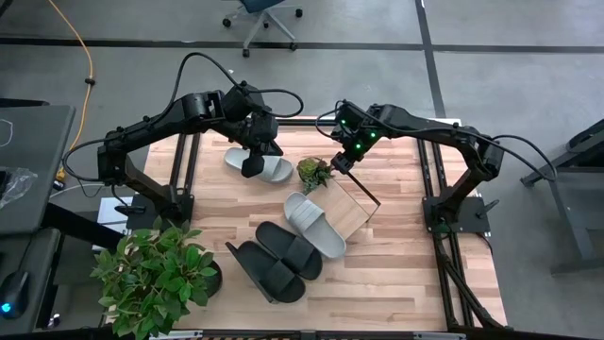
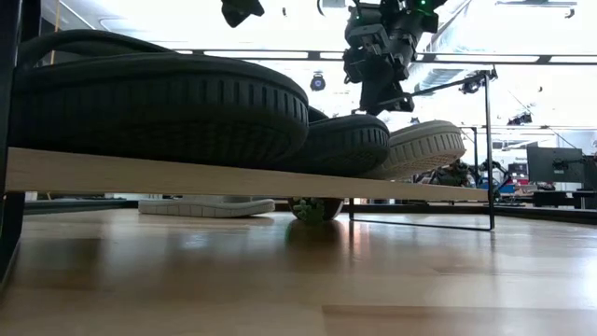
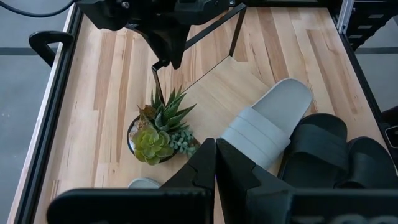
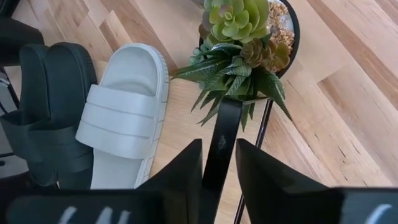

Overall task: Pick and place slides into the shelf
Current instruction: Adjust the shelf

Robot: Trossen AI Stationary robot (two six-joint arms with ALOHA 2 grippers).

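Currently the right end effector (image 4: 219, 163) sits at the end of the shelf (image 1: 351, 210) beside the succulent pot (image 1: 312, 171), its fingers narrowly straddling the black end frame (image 4: 219, 146). One grey slide (image 1: 314, 224) and two black slides (image 1: 280, 259) rest on the shelf plank. Another grey slide (image 1: 260, 165) lies on the desk (image 1: 396, 274) beneath the left end effector (image 3: 216, 163), whose fingers are closed and empty

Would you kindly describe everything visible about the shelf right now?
The shelf is a low rack: one long light-wood plank with thin black metal end frames. It stands slantwise on the wooden table. Two black slides and one grey slide lie on it, leaving the end by the small succulent pot bare. The right gripper straddles that end's frame, fingers either side of the bar.
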